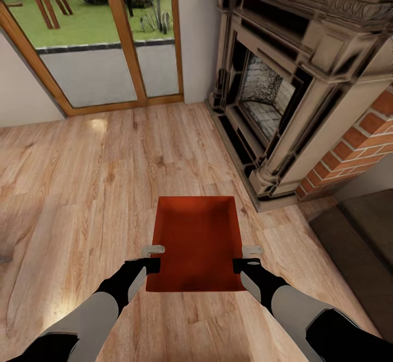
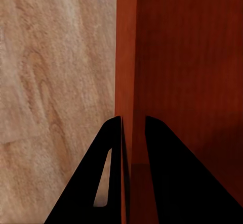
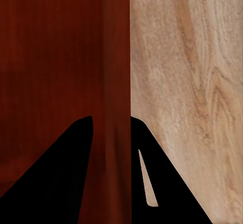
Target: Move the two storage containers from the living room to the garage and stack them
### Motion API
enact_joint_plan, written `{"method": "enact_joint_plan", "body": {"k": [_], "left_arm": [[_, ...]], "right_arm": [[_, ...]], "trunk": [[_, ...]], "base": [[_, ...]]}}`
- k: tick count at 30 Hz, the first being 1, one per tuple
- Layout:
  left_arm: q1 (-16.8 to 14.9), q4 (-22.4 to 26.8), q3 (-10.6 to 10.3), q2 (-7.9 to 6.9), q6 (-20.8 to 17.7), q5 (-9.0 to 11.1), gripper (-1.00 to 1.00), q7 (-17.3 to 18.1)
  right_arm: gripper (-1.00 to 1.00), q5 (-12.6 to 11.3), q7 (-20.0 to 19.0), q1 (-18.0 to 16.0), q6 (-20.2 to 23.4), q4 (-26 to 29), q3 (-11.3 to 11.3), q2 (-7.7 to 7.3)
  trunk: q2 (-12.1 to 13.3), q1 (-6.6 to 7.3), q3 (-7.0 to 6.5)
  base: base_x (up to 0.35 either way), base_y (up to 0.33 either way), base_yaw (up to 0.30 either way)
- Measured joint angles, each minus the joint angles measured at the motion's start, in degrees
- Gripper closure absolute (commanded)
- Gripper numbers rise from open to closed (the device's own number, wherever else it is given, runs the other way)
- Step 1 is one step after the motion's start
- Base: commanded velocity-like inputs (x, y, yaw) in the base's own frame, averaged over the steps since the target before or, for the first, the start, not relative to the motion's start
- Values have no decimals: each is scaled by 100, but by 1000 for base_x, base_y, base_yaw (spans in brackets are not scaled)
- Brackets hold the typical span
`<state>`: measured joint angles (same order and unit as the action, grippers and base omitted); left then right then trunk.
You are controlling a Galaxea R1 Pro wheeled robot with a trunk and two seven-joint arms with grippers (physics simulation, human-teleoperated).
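One orange-red storage container (image 1: 197, 242) hangs above the living room's light wood-plank floor, held between my two arms, open side up. My left gripper (image 1: 154, 258) is shut on its left wall, and the left wrist view shows the two black fingers (image 2: 167, 173) straddling that thin wall (image 2: 125, 72). My right gripper (image 1: 244, 259) is shut on the right wall, whose edge (image 3: 117, 72) runs between the fingers (image 3: 66, 168) in the right wrist view. The container looks empty inside.
A brick fireplace (image 1: 284, 95) with an ornate surround stands ahead on the right. Glass patio doors (image 1: 109, 40) with wooden frames lie ahead on the left. A dark low cabinet (image 1: 360, 242) sits at the right edge. Wood floor (image 1: 82, 176) spreads ahead and left.
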<state>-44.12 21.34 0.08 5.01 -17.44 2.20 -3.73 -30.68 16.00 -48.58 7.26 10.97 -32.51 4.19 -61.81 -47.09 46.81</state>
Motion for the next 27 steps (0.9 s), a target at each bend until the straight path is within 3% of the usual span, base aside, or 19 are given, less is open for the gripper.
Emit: {"method": "enact_joint_plan", "body": {"k": [27], "left_arm": [[0, 0, 8, 5, 1, -10, 100, 1]], "right_arm": [[100, 3, -14, 0, 1, 0, 4, -7]], "trunk": [[1084, 593, -485]], "base": [[0, 0, 0]]}}
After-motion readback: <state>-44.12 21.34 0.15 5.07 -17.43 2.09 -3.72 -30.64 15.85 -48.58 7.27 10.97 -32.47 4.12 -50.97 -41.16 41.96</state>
